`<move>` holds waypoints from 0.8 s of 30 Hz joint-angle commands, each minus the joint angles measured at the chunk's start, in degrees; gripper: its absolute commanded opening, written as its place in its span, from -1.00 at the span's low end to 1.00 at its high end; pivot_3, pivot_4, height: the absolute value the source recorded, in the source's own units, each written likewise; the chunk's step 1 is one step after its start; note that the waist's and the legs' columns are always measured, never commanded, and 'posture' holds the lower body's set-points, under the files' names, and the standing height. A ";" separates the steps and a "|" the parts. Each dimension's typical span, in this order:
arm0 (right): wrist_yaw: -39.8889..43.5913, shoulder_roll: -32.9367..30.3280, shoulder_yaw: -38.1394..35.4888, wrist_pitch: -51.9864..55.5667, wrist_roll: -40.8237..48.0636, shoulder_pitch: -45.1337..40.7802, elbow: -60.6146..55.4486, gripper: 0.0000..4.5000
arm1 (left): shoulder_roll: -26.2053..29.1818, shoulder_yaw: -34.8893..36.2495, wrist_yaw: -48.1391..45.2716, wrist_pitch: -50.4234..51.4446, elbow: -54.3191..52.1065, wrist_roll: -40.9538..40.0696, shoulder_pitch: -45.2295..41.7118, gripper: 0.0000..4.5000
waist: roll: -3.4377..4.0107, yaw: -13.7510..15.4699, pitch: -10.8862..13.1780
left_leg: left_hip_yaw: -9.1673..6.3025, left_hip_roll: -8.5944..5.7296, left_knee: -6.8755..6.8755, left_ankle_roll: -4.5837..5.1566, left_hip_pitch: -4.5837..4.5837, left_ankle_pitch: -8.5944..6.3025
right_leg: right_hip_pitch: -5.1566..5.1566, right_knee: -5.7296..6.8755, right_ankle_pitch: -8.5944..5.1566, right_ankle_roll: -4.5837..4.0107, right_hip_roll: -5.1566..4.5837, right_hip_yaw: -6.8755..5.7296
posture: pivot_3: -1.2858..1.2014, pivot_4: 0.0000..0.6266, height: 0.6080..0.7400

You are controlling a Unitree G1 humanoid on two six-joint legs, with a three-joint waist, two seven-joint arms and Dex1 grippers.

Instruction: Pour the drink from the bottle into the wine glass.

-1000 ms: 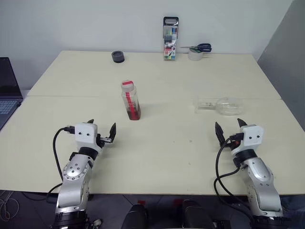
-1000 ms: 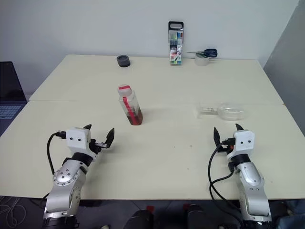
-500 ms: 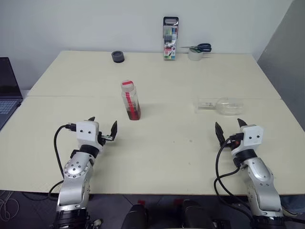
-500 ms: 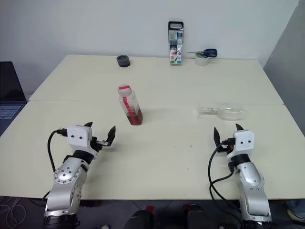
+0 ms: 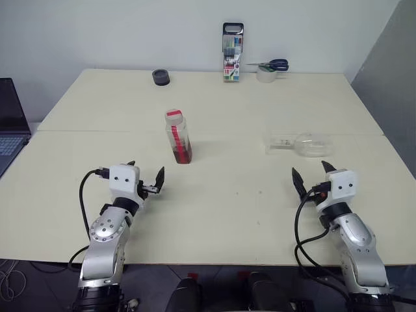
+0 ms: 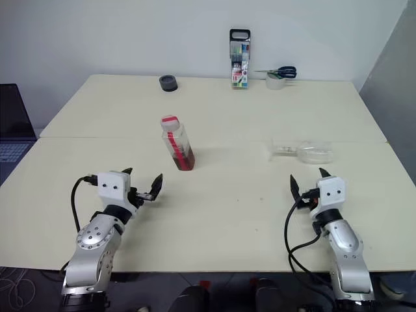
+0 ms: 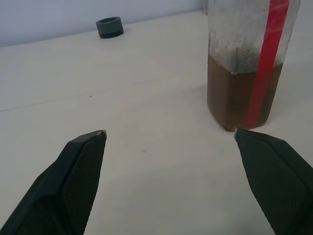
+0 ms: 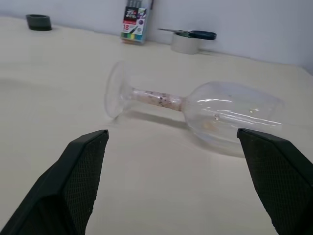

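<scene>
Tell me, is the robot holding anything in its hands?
No, nothing is held. The left gripper is open, short of the upright bottle. The right gripper is open, short of the wine glass, which lies on its side.

Bare table (image 5: pixel 234 195) all round the bottle (image 5: pixel 177 136), wine glass (image 5: pixel 302 143) lying well right of it, clutter far behind

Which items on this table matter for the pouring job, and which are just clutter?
For the job: bottle, upright with red cap on; drink inside it; wine glass, lying on its side.

Lying about: marker pack, scissors, tape roll, dark ring, laptop.
</scene>
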 commanded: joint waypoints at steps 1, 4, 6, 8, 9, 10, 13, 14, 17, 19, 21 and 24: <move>6.55 -2.60 1.48 4.40 6.32 0.15 -6.70 1.00 | -0.08 -1.10 -0.59 -0.07 -1.12 -0.14 -2.04 0.99 | 0.02 0.00 0.02 | 0.00 0.00 0.00 0.00 0.00 0.00 | 0.00 0.00 0.00 0.00 0.00 0.00 | 0.03 -0.52 1.00; 12.73 -6.75 2.63 13.32 14.72 -0.62 -12.78 1.00 | -0.35 -2.76 -0.30 0.44 0.14 1.07 -4.04 0.99 | 0.07 0.01 0.07 | 0.00 -0.01 0.02 0.00 -0.01 0.00 | 0.01 0.00 0.00 0.00 0.00 0.00 | 0.03 -0.52 1.00; 16.41 -10.57 2.92 19.63 20.41 -1.80 -16.57 1.00 | -0.69 -4.11 0.11 0.58 1.45 2.15 -5.98 0.99 | 0.07 0.04 0.08 | -0.03 -0.03 0.03 0.01 -0.02 0.00 | 0.03 -0.01 0.00 0.00 0.00 -0.03 | 0.03 -0.52 1.00; 17.78 -13.09 2.50 23.49 23.90 -2.99 -18.45 1.00 | -0.96 -4.96 0.36 0.74 2.58 2.69 -7.58 0.99 | 0.06 0.04 0.09 | -0.04 -0.03 0.03 0.01 -0.01 0.00 | 0.04 -0.01 0.00 0.00 0.00 -0.04 | 0.03 -0.52 1.00; 18.21 -14.04 2.40 24.74 24.87 -3.53 -19.07 1.00 | -1.13 -5.19 0.49 0.83 3.12 2.91 -8.28 0.99 | 0.05 0.04 0.09 | -0.04 -0.03 0.03 0.01 -0.01 0.00 | 0.05 -0.01 0.00 0.00 0.02 -0.04 | 0.03 -0.52 1.00; 18.46 -14.79 2.30 25.58 25.51 -4.03 -19.46 1.00 | -1.30 -5.48 0.59 0.88 3.66 3.08 -8.97 0.99 | 0.05 0.04 0.09 | -0.04 -0.03 0.02 0.01 -0.01 0.00 | 0.04 -0.02 0.00 0.00 0.02 -0.04 | 0.03 -0.52 1.00; 18.56 -15.91 2.08 27.19 26.65 -5.46 -19.88 1.00 | -1.54 -6.31 0.31 0.23 5.47 3.45 -10.86 0.99 | 0.03 0.04 0.10 | -0.03 -0.02 0.02 0.01 -0.02 0.00 | 0.04 -0.02 0.00 0.01 0.02 -0.04 | 0.03 -0.52 1.00; 18.81 -16.30 2.14 27.47 26.80 -5.91 -19.96 1.00 | -1.66 -6.64 0.16 -0.06 6.19 3.61 -11.59 0.99 | 0.03 0.07 0.11 | -0.03 -0.03 0.02 0.01 -0.02 0.00 | 0.04 -0.03 0.00 0.01 0.02 -0.04 | 0.03 -0.52 1.00; 19.51 -17.34 2.35 27.71 26.88 -6.76 -20.26 1.00 | -1.99 -7.06 -0.01 -0.38 7.94 3.76 -13.40 0.99 | -0.01 0.10 0.13 | -0.03 -0.04 0.04 0.01 -0.04 0.00 | 0.04 -0.03 0.00 0.01 0.01 -0.04 | 0.03 -0.52 1.00; 20.31 -18.06 2.30 27.35 26.81 -6.75 -20.32 1.00 | -2.08 -7.24 -0.13 -0.69 9.22 3.88 -14.53 0.99 | -0.01 0.10 0.13 | -0.03 -0.05 0.04 0.01 -0.04 0.00 | 0.04 -0.03 0.00 0.01 0.00 -0.05 | 0.03 -0.52 1.00; 20.67 -18.31 2.22 27.28 26.83 -6.85 -20.27 1.00 | -2.11 -7.34 -0.22 -0.97 10.18 3.97 -15.26 0.99 | -0.01 0.09 0.13 | -0.04 -0.04 0.03 0.01 -0.04 0.00 | 0.04 -0.04 0.00 0.01 0.01 -0.06 | 0.03 -0.52 1.00; 21.25 -18.51 2.31 27.22 26.74 -7.24 -20.15 1.00 | -2.32 -7.78 -0.48 -1.57 11.50 3.95 -16.41 0.99 | -0.01 0.09 0.13 | -0.03 -0.03 0.03 0.01 -0.04 0.00 | 0.03 -0.04 0.00 0.01 0.01 -0.05 | 0.03 -0.52 1.00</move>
